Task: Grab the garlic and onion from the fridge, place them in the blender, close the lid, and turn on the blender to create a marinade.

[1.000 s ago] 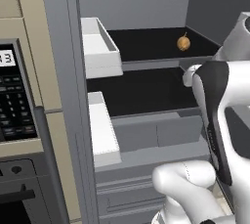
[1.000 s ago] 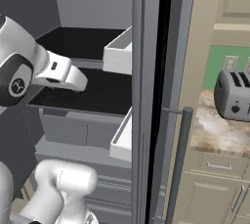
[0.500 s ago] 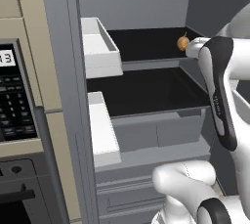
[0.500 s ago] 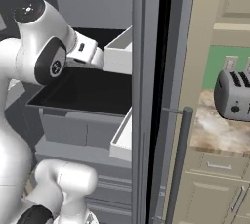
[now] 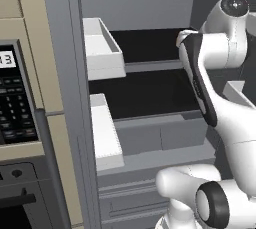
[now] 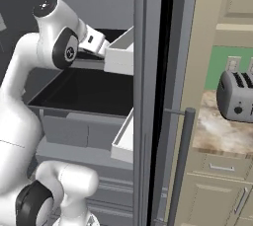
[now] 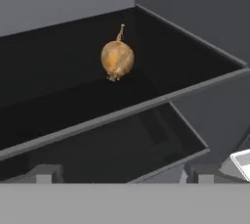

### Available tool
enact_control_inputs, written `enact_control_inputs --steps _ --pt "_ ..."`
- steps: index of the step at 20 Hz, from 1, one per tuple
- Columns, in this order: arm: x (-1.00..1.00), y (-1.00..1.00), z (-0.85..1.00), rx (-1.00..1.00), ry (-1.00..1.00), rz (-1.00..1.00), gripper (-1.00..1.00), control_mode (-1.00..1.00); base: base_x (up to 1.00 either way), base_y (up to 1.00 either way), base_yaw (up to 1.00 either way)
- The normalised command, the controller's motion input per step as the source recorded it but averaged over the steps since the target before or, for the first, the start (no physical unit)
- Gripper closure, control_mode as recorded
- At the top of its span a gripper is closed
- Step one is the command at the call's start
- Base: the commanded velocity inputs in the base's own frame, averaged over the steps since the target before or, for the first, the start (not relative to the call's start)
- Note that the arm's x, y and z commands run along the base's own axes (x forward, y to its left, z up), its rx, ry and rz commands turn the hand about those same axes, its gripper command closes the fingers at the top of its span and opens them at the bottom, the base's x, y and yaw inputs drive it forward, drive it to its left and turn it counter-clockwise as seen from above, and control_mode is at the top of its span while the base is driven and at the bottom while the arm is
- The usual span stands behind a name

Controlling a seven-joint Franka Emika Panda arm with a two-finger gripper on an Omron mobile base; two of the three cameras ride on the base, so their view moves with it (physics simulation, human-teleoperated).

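The fridge (image 5: 60,48) stands open with dark shelves. On its upper shelf (image 7: 58,71) lies the onion (image 7: 117,58), a golden-brown bulb with a dry stem, near the middle. My gripper (image 7: 124,175) is open and empty, in front of the shelf's edge and about level with the onion, well short of it. In the right base view my hand (image 6: 94,40) reaches into the upper shelf from the left, beside a white door bin (image 6: 121,55). The forearm (image 5: 197,78) covers the onion's spot in the left base view. Garlic, blender and lid are out of view.
Two white door bins (image 5: 102,50) (image 5: 105,128) hang at the left of the fridge opening, and grey drawers (image 5: 160,135) sit under the lower shelf. A microwave panel (image 5: 15,103) is further left. Right of the fridge, a toaster (image 6: 237,94) stands on a marble counter (image 6: 222,136).
The arm has swung upward from the lower shelf level to the upper shelf. Its forearm now hides the onion in the left base view. The gripper stayed open.
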Motion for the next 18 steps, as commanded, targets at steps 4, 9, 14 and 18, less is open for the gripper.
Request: enact_control_inputs --steps 4,9,14,18 --pt "0.68 -0.25 0.0 0.0 0.0 -0.01 -1.0 -1.0 0.0 0.0 0.0" --pt "0.63 -0.29 -0.1 0.0 0.05 0.0 -1.0 -1.0 0.0 0.0 0.0" --pt "0.7 -0.12 -0.13 0.0 0.1 0.0 -1.0 -1.0 0.0 0.0 0.0" --pt "0.72 -0.01 -0.12 0.0 0.08 0.0 -1.0 -1.0 0.0 0.0 0.0"
